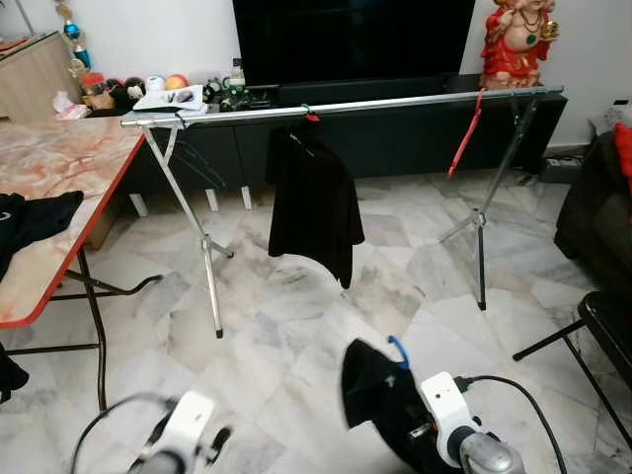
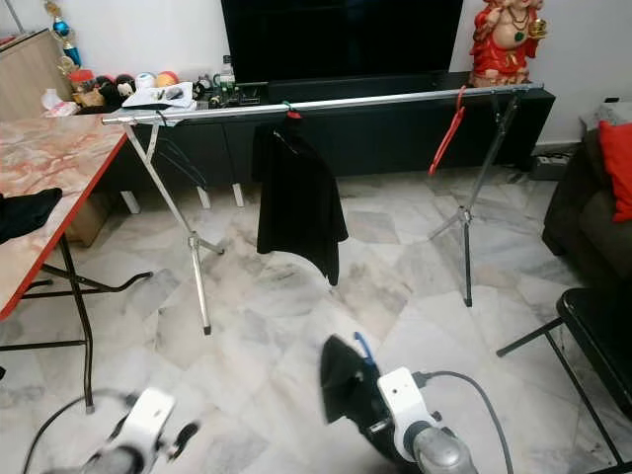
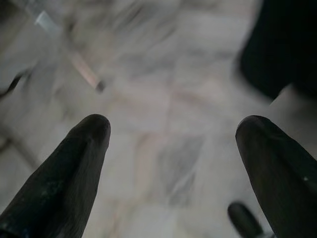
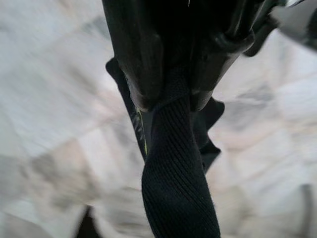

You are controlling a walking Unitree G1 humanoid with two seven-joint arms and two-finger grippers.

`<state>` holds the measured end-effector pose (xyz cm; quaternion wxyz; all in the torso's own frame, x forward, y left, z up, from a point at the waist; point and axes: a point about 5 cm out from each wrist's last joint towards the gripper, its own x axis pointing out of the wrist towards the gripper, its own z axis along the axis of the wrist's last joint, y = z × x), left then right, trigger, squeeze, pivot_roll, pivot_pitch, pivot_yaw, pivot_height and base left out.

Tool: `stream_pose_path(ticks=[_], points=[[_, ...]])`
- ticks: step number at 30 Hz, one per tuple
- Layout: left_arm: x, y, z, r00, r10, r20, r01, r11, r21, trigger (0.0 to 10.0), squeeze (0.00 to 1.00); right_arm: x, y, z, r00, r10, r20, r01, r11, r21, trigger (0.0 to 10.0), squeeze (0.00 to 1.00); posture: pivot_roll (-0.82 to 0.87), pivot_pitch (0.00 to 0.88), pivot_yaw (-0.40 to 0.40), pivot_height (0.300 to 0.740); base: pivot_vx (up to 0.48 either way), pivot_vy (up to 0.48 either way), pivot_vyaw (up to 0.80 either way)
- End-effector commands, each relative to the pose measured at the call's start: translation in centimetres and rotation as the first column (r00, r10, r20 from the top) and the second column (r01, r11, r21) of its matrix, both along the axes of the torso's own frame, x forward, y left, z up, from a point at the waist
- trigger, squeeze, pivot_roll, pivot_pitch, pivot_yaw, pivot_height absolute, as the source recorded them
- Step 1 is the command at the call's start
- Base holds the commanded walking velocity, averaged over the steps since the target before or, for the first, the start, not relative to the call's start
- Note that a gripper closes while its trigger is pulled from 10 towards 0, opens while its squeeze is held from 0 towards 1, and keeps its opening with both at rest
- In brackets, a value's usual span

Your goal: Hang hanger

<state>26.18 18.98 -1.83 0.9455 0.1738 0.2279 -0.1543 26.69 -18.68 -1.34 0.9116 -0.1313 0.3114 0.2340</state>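
Marble floor (image 1: 296, 336) stretches out under a long silver drying rail (image 1: 395, 102) that spans the room on two folding legs, set in front of a low black cabinet. On the rail, toward twelve o'clock from where the robot stands, a black shirt (image 1: 314, 202) hangs from a green-hooked hanger (image 1: 311, 116), and farther along at one o'clock a bare red hanger (image 1: 466, 138) dangles at a slant from the bar. Down low at five o'clock the right gripper (image 4: 168, 99) holds a dark knitted garment (image 1: 375, 395); in the right wrist view its fingers (image 4: 133, 64) are pressed together on the ribbed black cloth, which droops below them. A blue hanger hook (image 1: 398, 351) pokes up out of the top of that garment, so the hanger to be hung sits in the bundle by the right gripper, well short of the rail. At seven o'clock the left gripper (image 3: 173, 134) hangs low over the floor, its two fingers (image 3: 79, 158) spread wide with nothing between them, the tiles behind blurred. At nine o'clock a marble-patterned worktop (image 1: 59, 188) with a red edge carries another dark cloth (image 1: 35, 217). A red and gold figurine (image 1: 515, 39) stands on the cabinet at one o'clock, and a black chair seat (image 1: 607, 321) sits at three o'clock.
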Motion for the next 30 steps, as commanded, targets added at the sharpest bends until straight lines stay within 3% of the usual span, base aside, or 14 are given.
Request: stream_pose_path(ticks=[1,4,11,18,23,30], points=[[1.1,-1.5,0.8,0.995,-0.097,-0.002,0.097,0.994,-0.039,10.0,0.0,1.4,1.3,1.9,0.988,0.139,0.068,-0.142,0.989,0.051,10.0,0.0,0.05,0.032,0.049,0.74,0.0,0.0,0.0],[2.4,-3.4,2.0,0.978,-0.208,0.023,0.209,0.977,-0.043,10.0,0.0,1.6,1.6,2.7,0.974,0.209,0.084,-0.216,0.973,0.084,10.0,0.0,0.05,0.029,0.043,0.74,0.0,0.0,0.0],[3.7,-5.0,3.5,0.951,-0.307,0.043,0.31,0.946,-0.093,10.0,0.0,1.5,2.0,3.8,0.935,0.34,0.098,-0.351,0.927,0.13,10.0,0.0,0.05,0.027,0.024,0.74,0.0,0.0,0.0],[3.8,-5.7,3.6,0.922,-0.387,0.006,0.386,0.918,-0.088,10.0,0.0,1.9,2.2,4.6,0.924,0.363,0.122,-0.377,0.916,0.137,10.0,0.0,0.05,0.029,0.014,0.74,0.0,0.0,0.0],[3.4,-6.2,3.1,0.868,-0.486,-0.1,0.484,0.874,-0.052,10.0,0.0,1.7,2.7,5.1,0.896,0.424,0.133,-0.442,0.883,0.162,10.0,0.0,0.05,0.03,0.001,0.74,0.0,0.0,0.0],[3.1,-6.4,2.8,0.85,-0.506,-0.144,0.503,0.862,-0.058,10.0,0.0,2.0,2.5,5.6,0.897,0.417,0.145,-0.437,0.886,0.154,10.0,0.0,0.05,0.026,-0.005,0.74,0.0,0.0,0.0]])
